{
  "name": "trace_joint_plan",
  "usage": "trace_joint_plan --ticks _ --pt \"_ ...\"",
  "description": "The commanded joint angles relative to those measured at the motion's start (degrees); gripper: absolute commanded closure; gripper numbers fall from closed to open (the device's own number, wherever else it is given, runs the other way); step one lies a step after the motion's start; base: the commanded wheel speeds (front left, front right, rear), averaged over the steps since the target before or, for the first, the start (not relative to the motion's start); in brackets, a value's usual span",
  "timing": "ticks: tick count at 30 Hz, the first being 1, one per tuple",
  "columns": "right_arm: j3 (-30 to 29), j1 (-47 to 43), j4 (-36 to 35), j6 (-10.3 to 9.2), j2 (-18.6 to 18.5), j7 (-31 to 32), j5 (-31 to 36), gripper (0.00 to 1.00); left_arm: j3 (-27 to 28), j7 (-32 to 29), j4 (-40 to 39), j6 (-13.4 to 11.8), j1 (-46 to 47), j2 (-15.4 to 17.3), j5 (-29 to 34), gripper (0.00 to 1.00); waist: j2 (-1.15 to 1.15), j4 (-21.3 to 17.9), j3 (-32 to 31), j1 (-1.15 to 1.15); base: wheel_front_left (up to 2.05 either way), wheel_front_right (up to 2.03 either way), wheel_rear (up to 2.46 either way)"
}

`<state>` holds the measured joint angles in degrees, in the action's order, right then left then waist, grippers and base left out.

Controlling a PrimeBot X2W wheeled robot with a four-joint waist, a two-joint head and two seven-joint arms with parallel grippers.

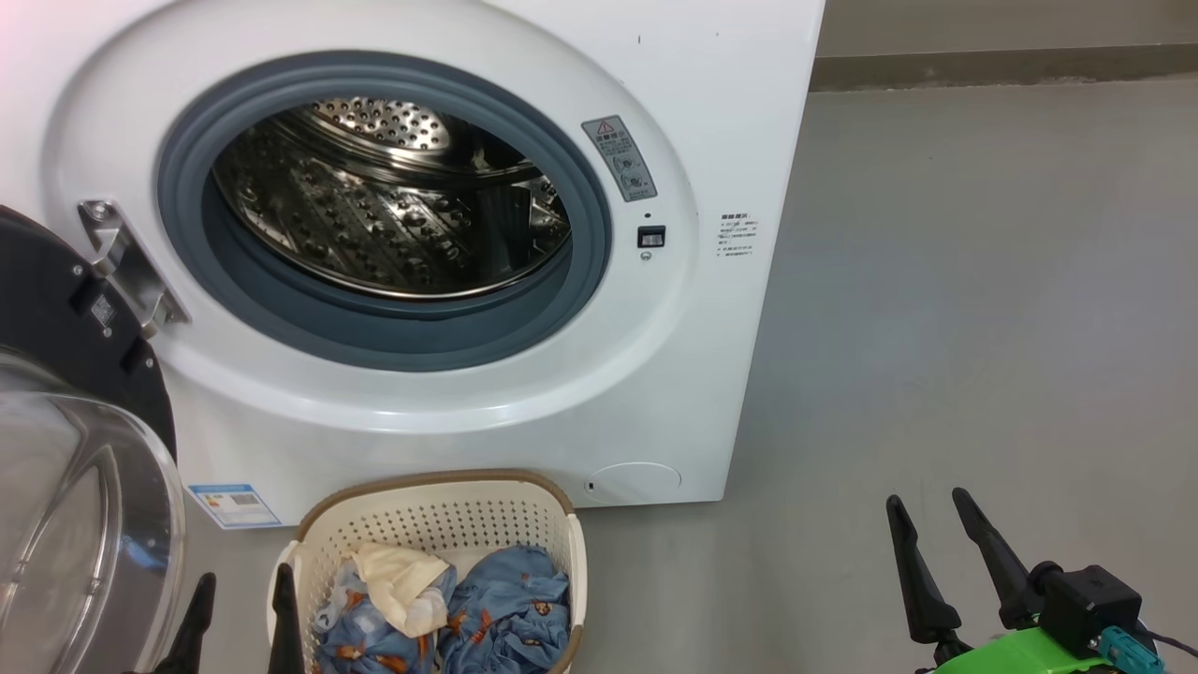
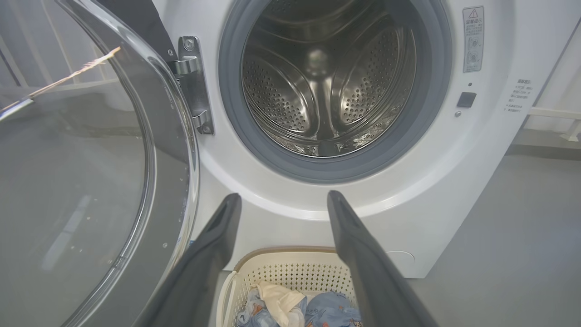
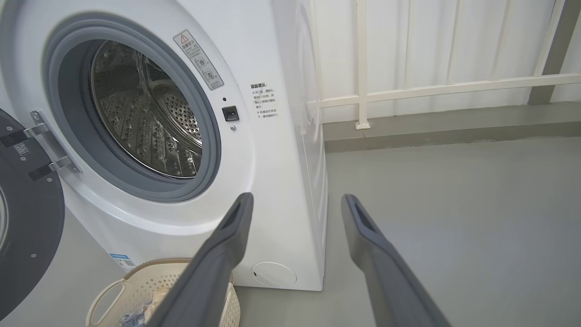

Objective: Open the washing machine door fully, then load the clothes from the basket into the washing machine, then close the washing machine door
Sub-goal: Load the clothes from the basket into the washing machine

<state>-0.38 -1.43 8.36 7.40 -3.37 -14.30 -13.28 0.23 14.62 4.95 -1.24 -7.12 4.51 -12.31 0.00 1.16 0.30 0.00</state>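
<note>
Bright even light, soft shadows, glare on washing machine door (image 1: 84, 534), edges bowed

Drum mouth (image 1: 393, 201) unblocked, left side crowded
The washing machine door (image 1: 65, 449) juts out at the left, the basket (image 1: 430, 496) sits on the ground just below the opening, and bare floor (image 1: 936, 328) lies free to the right.

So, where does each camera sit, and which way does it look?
Head: on the head, looking down at washing machine and basket; left fingers, right fingers at bottom corners.
Left wrist: left arm, facing the drum over the basket; left fingers.
Right wrist: right arm, facing the washing machine's corner and floor; right fingers.
Shared: all show drum, basket.
</note>
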Motion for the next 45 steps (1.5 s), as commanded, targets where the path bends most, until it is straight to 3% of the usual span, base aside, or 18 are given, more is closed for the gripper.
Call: trace_joint_plan --ticks 1,20,34,45 --pt "1.7 0.3 -1.3 0.09 -0.2 -0.7 0.2 0.00 1.8 0.4 -1.4 0.0 1.3 0.3 0.3 0.00 0.00 0.0 0.0 0.00 0.00 0.00 0.00" --pt "1.0 1.4 -2.4 0.09 -0.4 -0.7 0.2 0.00 0.5 0.4 -1.0 0.4 4.2 -0.4 0.0 0.00 0.00 0.7 5.3 0.00 0.00 0.00 0.00" --pt "1.3 5.6 -3.9 0.09 -0.4 -0.7 0.8 0.00 -1.8 0.4 4.6 2.4 14.8 -0.8 0.0 0.00 0.00 1.8 17.1 0.00 0.00 0.00 0.00" --pt "1.1 10.8 -6.0 0.09 -1.1 -0.7 1.4 0.00 -1.0 0.4 12.7 4.7 29.1 -0.4 0.5 0.00 0.00 1.2 28.5 0.00 0.00 0.00 0.00"
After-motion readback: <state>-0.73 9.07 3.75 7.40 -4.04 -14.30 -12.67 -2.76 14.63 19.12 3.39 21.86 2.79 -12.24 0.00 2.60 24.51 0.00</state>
